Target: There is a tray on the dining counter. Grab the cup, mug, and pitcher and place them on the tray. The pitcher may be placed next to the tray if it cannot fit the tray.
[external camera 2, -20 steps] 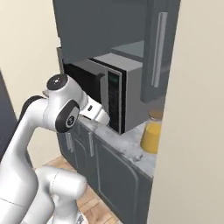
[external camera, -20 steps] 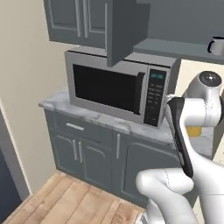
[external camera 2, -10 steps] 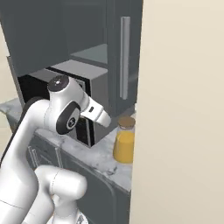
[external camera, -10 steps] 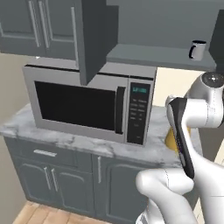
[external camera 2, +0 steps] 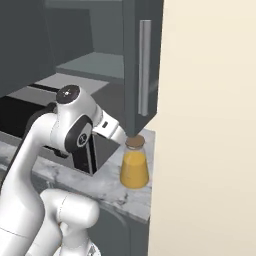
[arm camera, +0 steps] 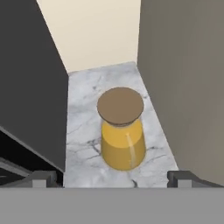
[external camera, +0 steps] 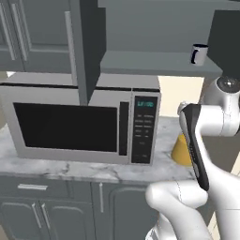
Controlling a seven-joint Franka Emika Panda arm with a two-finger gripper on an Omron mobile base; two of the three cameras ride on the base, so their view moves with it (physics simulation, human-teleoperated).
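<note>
A: Left base view. A small pale mug with a dark rim (external camera: 199,54) stands on the grey shelf (external camera: 159,62) at upper right, above the steel microwave (external camera: 82,124). A sliver of the squat yellow-orange pitcher (external camera: 182,151) shows at centre right, behind the white arm (external camera: 199,150).

B: Right base view?

A: The pitcher (external camera 2: 134,168), brown-lidded, stands upright on the grey-veined marble desk (external camera 2: 107,185) at centre, in the gap between microwave and cream wall (external camera 2: 210,125). The arm reaches toward it.

B: Hand view?

A: The pitcher (arm camera: 121,129) sits mid-frame; the gripper (arm camera: 111,178) hovers short of it. Fingers (arm camera: 183,177) spread wide apart at the bottom corners, clamped on nothing.

B: Progress?

A: Early, I judge. The pitcher is ungrasped and the mug is on its shelf. All three placements appear outstanding.
</note>
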